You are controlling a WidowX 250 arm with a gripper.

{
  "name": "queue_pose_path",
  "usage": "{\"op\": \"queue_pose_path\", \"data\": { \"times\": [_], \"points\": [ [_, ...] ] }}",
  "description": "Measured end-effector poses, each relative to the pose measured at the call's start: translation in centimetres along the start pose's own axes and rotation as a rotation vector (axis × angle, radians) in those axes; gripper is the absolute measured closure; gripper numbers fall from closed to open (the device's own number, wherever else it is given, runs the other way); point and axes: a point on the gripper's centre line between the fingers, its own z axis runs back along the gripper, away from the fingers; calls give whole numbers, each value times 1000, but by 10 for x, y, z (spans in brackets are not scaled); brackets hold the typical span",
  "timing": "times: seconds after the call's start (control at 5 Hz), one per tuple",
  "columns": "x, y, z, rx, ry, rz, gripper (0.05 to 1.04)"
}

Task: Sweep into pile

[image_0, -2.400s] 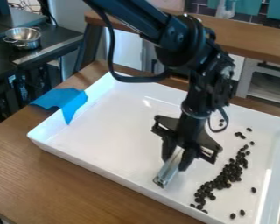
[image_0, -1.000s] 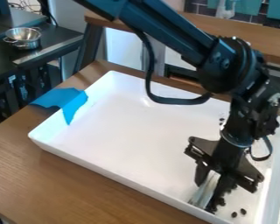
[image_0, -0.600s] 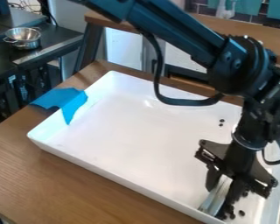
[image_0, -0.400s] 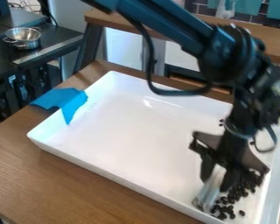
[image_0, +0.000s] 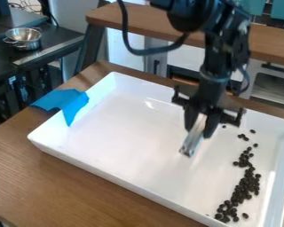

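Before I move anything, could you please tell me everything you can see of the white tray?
The white tray is rectangular and shallow, with raised walls and a smooth, glossy surface, perhaps plastic. It lies flat on the wooden table, partly cut off at the view's right. Blue tape overlaps its left wall. Small dark beans form a ragged band along its right side. The gripper holds a silvery tool over it; whether that touches the tray, I cannot tell.
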Motion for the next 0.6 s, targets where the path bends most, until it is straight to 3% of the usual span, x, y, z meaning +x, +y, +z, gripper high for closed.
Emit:
{"op": "queue_pose_path", "data": {
  "times": [0.6],
  "points": [
    [34, 23, -38, 60, 57, 68, 721]
  ]
}}
